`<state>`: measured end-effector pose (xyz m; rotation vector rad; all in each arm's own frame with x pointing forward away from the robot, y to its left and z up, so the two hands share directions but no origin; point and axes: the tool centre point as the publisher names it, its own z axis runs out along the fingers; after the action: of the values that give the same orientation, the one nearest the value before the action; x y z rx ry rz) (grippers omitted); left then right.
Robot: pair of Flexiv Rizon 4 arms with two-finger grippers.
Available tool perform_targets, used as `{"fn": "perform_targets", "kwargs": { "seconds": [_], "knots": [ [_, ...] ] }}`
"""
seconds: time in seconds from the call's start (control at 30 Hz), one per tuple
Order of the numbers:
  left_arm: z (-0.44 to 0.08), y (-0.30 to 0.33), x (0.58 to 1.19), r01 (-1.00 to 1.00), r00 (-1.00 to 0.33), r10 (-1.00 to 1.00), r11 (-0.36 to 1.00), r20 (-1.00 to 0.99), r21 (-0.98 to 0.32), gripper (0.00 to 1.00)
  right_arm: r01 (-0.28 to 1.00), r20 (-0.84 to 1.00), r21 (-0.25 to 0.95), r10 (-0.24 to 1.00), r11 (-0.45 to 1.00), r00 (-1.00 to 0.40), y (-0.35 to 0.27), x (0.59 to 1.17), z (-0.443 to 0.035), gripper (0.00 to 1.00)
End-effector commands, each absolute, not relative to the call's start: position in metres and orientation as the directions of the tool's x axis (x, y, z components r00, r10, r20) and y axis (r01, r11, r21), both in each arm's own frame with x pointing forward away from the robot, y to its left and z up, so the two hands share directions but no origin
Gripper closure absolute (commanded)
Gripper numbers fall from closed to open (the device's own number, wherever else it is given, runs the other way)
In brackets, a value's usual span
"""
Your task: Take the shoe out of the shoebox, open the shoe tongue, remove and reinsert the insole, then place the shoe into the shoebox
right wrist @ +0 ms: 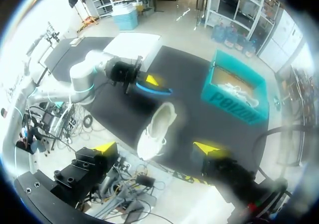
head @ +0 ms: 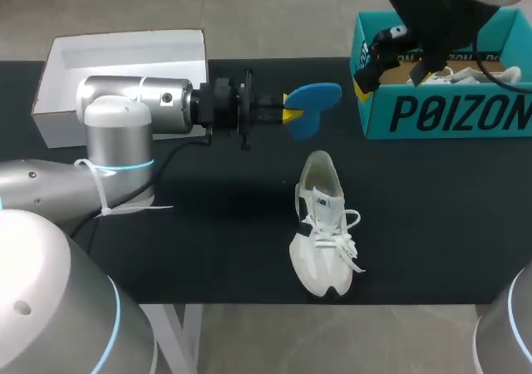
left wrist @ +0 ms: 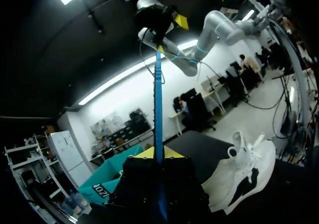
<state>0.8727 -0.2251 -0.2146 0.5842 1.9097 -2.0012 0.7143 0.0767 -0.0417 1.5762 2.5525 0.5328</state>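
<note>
Holding entry: the left end effector [head: 290, 110] is clamping one side edge of the blue insole [head: 317, 101], near its middle, between both fingers. The rest of the insole is jutting out to the right above the worktop [head: 208, 241], clear of the shoe.

- Shoe [head: 323, 228]: is sitting on its sole at the near middle of the worktop, heel far, toe near, laces trailing loose. Nothing is touching it.
- Shoebox [head: 440, 112]: teal, is standing at the far right, with a second white shoe [head: 465, 76] showing inside.
- Right end effector [right wrist: 155, 148]: is hanging high above the worktop with its fingers spread wide and gripping nothing.
- White lid [head: 125, 58]: is lying at the far left.

Risks, as judged:
- The insole is being held by a narrow margin and is probably flexible, so it may be swivelling or slipping in the grip once its tip meets the shoe.
- Nothing is bracing the shoe, so a push at the collar is likely sending it sliding or tipping over.
- The loose laces and tongue may be catching the insole's tip and buckling it short of the toe.
- The second shoe is taking up room in the shoebox, which is narrowing the space for the return.
</note>
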Motion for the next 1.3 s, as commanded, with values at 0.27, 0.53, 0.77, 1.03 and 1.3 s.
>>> {"fn": "perform_targets", "kwargs": {
  "seconds": [0.27,0.53,0.77,1.03,1.3],
  "knots": [
    [-0.216,-0.232,0.895,-0.103,-0.99,0.102,-0.065,0.096,-0.993,1.0,0.849,0.102,0.338,0.882,0.405,-0.461,0.078,0.716,-0.042,0.0],
    [-0.216,-0.232,0.892,-0.081,-0.991,0.122,-0.155,0.062,-0.985,1.0,0.849,0.102,0.338,0.882,0.405,-0.461,0.078,0.716,-0.042,0.0],
    [-0.216,-0.232,0.892,-0.081,-0.991,0.122,-0.155,0.062,-0.985,1.0,0.849,0.102,0.338,0.882,0.405,-0.461,0.078,0.716,-0.042,0.0],
    [-0.216,-0.232,0.892,-0.081,-0.991,0.122,-0.155,0.062,-0.985,1.0,0.849,0.102,0.338,0.882,0.405,-0.461,0.078,0.716,-0.042,0.0],
    [-0.212,-0.232,0.905,-0.428,-0.901,0.106,-0.068,0.42,-0.901,1.0,0.849,0.102,0.338,0.882,0.405,-0.461,0.078,0.716,-0.042,0.0]
  ]
}}
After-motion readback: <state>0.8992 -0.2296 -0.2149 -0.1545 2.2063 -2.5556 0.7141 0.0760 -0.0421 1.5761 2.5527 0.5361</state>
